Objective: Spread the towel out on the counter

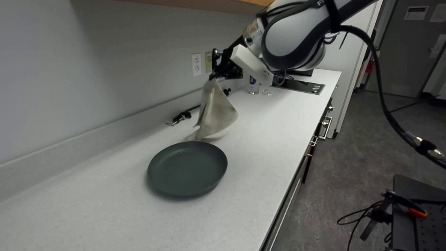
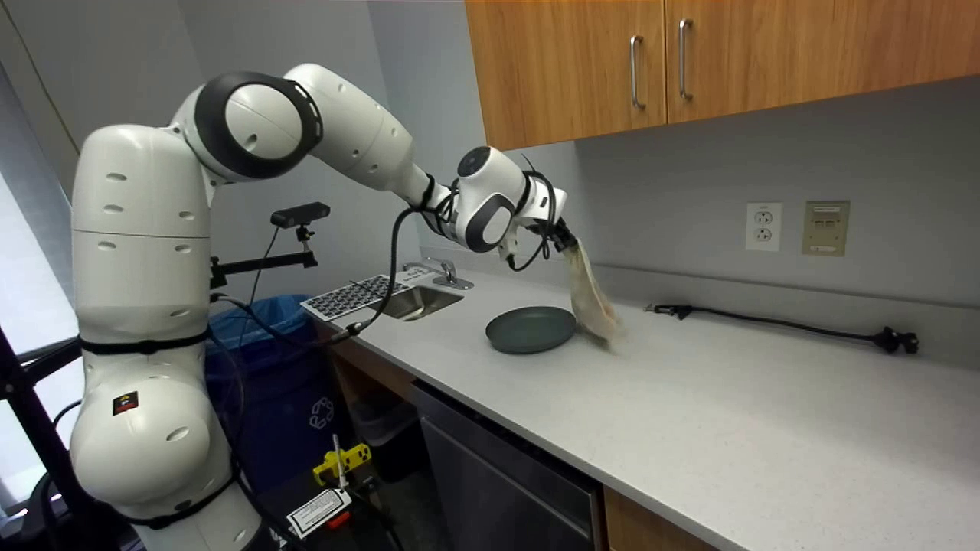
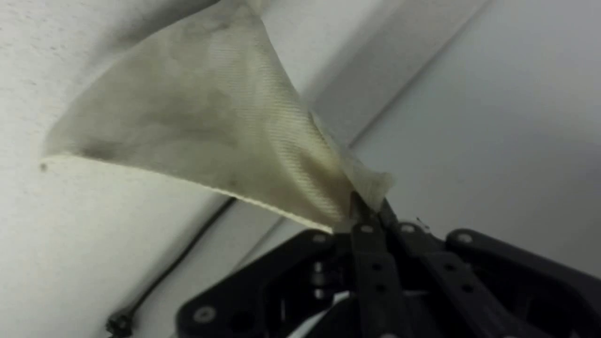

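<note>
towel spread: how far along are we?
Done: the towel is grasped, its upper end pinched in the shut pincer. In hand: it hangs draped over the counter, next to the dark green plate; whether its lower edge touches down is unclear. Left: it isn't laid flat, so spreading and release likely remain.

I see a cream towel [image 1: 216, 113] near the centre of an exterior view, a dark green plate [image 1: 187, 169] below it, and a pale white, faintly speckled counter [image 1: 254, 164]; my arm [image 1: 291, 36], upper right, is white with black trim. In the wrist view the towel shows fine, pale ribbing and greyish patches, and my gripper [image 3: 371, 209], at the bottom, is black.
</note>
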